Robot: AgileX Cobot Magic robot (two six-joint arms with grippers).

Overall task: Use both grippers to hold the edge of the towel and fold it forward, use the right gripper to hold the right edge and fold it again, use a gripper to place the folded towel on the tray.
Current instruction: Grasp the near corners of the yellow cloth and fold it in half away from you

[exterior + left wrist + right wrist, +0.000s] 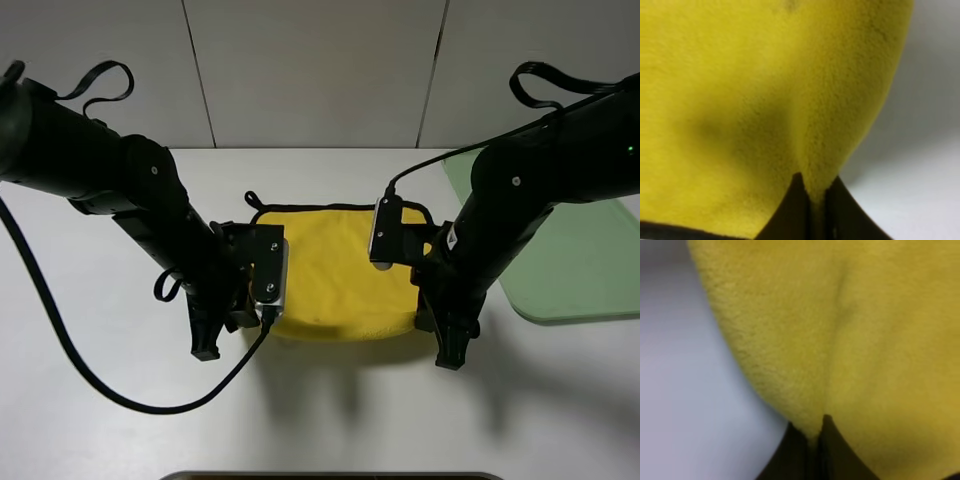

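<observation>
A yellow towel (340,270) with a dark hem lies spread on the white table (330,410), centre of the exterior high view. My left gripper (215,335) is at the towel's near left corner, and the left wrist view shows its jaws (812,200) shut on a pinch of yellow fabric (765,100). My right gripper (448,345) is at the near right corner, and the right wrist view shows it (812,440) shut on the towel (865,340) too. The green tray (580,250) lies to the right.
The tray sits close behind the right arm, at the table's right side. A dark rounded object (330,476) shows at the near table edge. Cables hang from both arms. Bare table shows beside the towel in the left wrist (920,175) and right wrist (690,390) views.
</observation>
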